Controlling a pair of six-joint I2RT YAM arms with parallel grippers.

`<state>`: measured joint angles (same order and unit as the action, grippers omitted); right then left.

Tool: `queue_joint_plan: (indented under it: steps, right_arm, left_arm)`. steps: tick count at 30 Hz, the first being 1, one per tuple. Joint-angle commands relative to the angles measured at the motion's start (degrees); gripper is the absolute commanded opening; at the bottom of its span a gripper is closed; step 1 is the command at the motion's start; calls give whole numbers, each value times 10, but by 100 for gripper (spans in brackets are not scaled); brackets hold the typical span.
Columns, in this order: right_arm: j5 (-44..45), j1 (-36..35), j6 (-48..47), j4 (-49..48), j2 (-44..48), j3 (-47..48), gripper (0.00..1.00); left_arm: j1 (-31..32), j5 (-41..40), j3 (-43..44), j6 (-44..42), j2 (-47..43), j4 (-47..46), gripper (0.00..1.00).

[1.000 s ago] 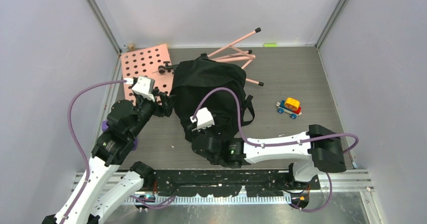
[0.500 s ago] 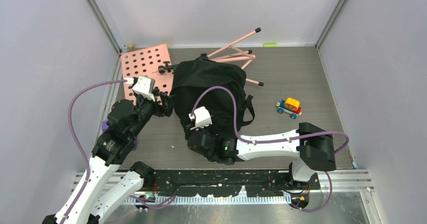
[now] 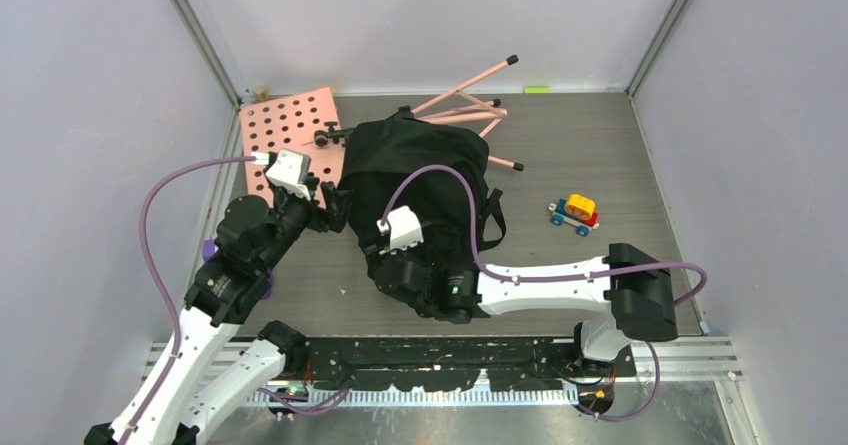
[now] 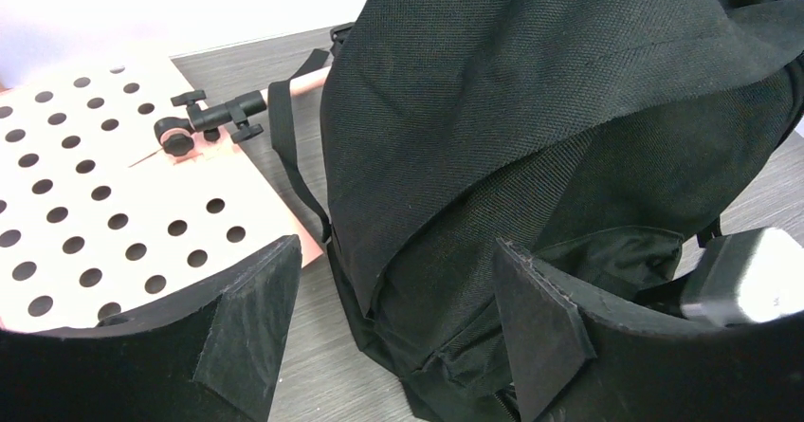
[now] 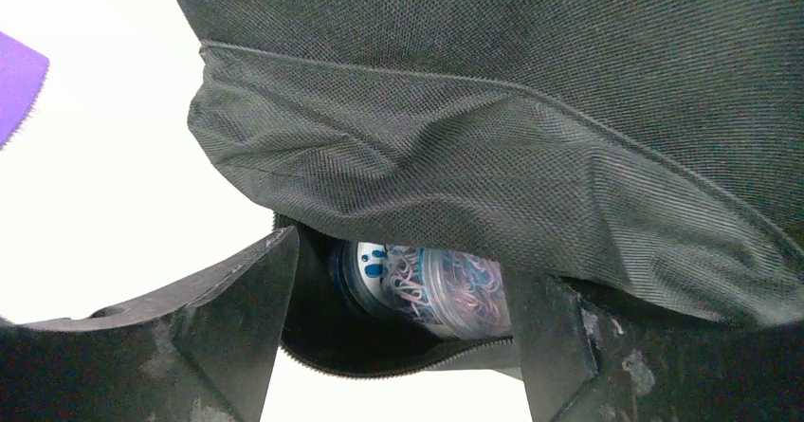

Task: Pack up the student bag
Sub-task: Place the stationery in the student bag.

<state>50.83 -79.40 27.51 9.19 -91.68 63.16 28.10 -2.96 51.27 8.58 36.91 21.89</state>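
left gripper (image 4: 398, 256): jaws apart, just beside the student bag (image 4: 531, 109)
right gripper (image 5: 408, 261): jaws apart too, at the bag's pocket mouth, clear jar (image 5: 441, 289) inside

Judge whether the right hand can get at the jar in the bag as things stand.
Probably yes: the right hand is open at the mouth of the bag, the jar straight ahead, though the bag droops over it.
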Motion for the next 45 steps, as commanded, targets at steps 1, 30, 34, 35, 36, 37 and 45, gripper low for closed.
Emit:
queue_joint_plan:
  steps: [1, 30, 34, 35, 36, 37, 45]
  right_arm:
    - [-19, -7, 8, 14, 54, 20, 84]
    - [-106, 68, 172, 198, 318, -145, 68]
    - [-129, 69, 190, 128, 343, -207, 64]
    - [-131, 68, 189, 104, 344, -224, 64]
    - [-135, 68, 186, 92, 345, -230, 64]
    - [-136, 68, 181, 68, 345, -243, 65]
    - [-131, 68, 113, -57, 316, -281, 61]
  left_arm:
    - [-2, 6, 7, 5, 2, -12, 76]
    - [-2, 86, -98, 202, -48, 41, 83]
    - [-3, 122, -124, 218, -35, 25, 80]
    - [-2, 127, -134, 223, -28, 17, 77]
    - [-2, 129, -139, 230, -20, 8, 75]
    - [-2, 128, -144, 237, -16, 2, 74]
    - [-2, 142, -188, 281, 2, -69, 67]
